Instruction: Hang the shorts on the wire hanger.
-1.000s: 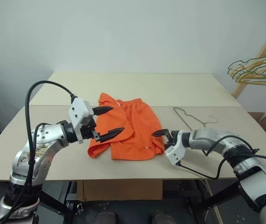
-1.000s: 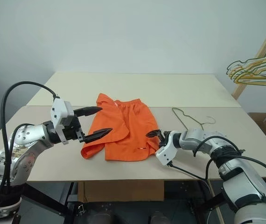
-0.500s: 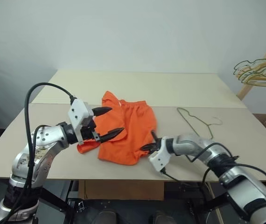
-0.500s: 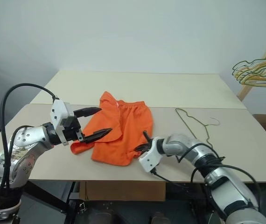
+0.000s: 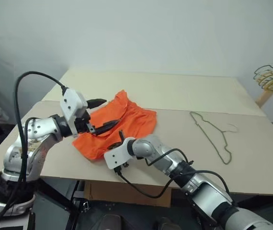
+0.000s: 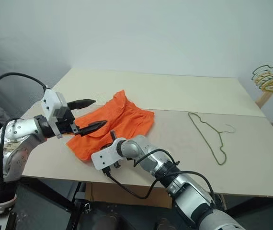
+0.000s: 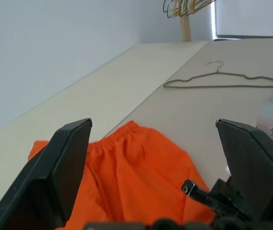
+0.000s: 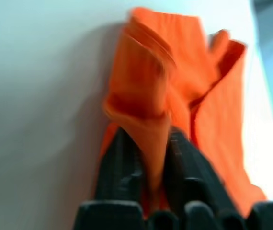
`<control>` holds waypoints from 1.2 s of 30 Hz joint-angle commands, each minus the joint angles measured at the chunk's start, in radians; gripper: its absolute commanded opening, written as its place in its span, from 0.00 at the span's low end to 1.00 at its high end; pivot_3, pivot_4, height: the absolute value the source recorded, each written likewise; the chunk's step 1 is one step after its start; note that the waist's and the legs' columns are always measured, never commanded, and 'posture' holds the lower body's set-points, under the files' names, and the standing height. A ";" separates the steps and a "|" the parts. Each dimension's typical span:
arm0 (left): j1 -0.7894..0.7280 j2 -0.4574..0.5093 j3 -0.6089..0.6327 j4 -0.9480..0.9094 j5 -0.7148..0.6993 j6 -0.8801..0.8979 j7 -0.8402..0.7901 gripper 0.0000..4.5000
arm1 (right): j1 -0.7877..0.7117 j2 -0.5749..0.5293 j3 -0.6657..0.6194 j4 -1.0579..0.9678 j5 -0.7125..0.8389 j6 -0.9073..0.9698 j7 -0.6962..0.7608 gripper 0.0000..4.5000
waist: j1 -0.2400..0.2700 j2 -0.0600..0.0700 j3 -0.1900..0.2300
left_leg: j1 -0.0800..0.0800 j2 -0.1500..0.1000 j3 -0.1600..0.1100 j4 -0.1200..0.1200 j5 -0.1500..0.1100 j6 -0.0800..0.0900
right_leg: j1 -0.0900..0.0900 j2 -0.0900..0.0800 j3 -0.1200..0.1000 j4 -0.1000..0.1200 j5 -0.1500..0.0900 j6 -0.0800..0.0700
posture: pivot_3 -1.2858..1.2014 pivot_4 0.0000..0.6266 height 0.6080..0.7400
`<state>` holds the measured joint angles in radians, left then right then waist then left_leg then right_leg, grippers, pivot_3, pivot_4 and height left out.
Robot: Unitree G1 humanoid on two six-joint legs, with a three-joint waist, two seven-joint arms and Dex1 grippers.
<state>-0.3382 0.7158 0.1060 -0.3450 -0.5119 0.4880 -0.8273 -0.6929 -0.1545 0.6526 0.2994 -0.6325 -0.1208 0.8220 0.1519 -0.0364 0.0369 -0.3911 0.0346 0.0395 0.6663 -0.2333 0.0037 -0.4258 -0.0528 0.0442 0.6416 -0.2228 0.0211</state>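
Here the right gripper (image 8: 148, 191) pinched a fold of the orange shorts (image 5: 122, 124).
The wire hanger (image 5: 212, 135) lay well off to its right, lengthwise away; the left gripper (image 5: 101, 115) gaped wide above the fabric.

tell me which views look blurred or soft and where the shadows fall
Right wrist view: the shorts and the black fingers pinching them are smeared. Left wrist view: the near fingers look soft, the wire hanger crisp. Eye views: even light, faint shadow beside the shorts.
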 commanded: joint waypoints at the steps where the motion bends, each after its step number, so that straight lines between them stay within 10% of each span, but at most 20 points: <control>1: 0.009 0.018 0.023 -0.047 -0.006 0.006 0.002 1.00 | 0.005 -0.083 -0.067 -0.127 0.073 0.056 0.104 0.48 | 0.010 0.000 0.000 | -0.001 0.000 0.000 0.000 0.000 0.000 | 0.000 -0.001 -0.001 0.000 0.000 0.000 | 0.64 0.00 1.00; 6: 0.019 0.067 -0.051 -0.058 0.023 0.061 -0.033 1.00 | 0.032 -0.241 -0.130 -0.306 0.178 0.172 0.296 0.86 | 0.019 0.000 0.000 | 0.000 0.000 0.000 0.000 0.000 0.000 | 0.000 0.000 -0.002 -0.001 -0.005 0.007 | 0.62 0.00 1.00; 18: -0.138 0.121 -0.411 -0.135 0.033 0.593 0.003 1.00 | 0.160 -0.474 -0.280 -0.514 0.295 0.283 0.328 0.86 | -0.008 0.000 0.001 | 0.001 0.001 0.000 0.001 0.000 0.000 | 0.001 0.001 -0.002 0.000 -0.008 0.004 | 0.59 0.00 1.00; 25: -0.223 0.115 -0.636 0.006 0.244 0.582 0.059 1.00 | 0.166 -0.497 -0.290 -0.546 0.308 0.320 0.305 0.86 | -0.056 -0.001 0.001 | 0.001 0.000 -0.001 0.001 0.000 0.000 | 0.001 0.002 0.000 0.000 -0.006 0.007 | 0.58 0.00 1.00; 36: -0.226 0.154 -0.647 0.062 0.312 0.484 -0.041 0.26 | 0.148 -0.518 -0.296 -0.466 0.311 0.283 0.253 0.87 | -0.081 -0.001 0.001 | 0.002 0.000 -0.002 0.001 0.000 0.000 | 0.002 0.002 0.000 0.000 -0.008 0.004 | 0.59 0.00 1.00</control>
<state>-0.5511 0.8477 -0.5756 -0.2815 -0.2216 0.9985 -0.8547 -0.5235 -0.6587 0.3822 -0.1754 -0.3300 0.1860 1.0939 0.0706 -0.0371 0.0382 -0.3893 0.0347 0.0374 0.6674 -0.2331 0.0038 -0.4234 -0.0512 0.0437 0.6415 -0.2305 0.0256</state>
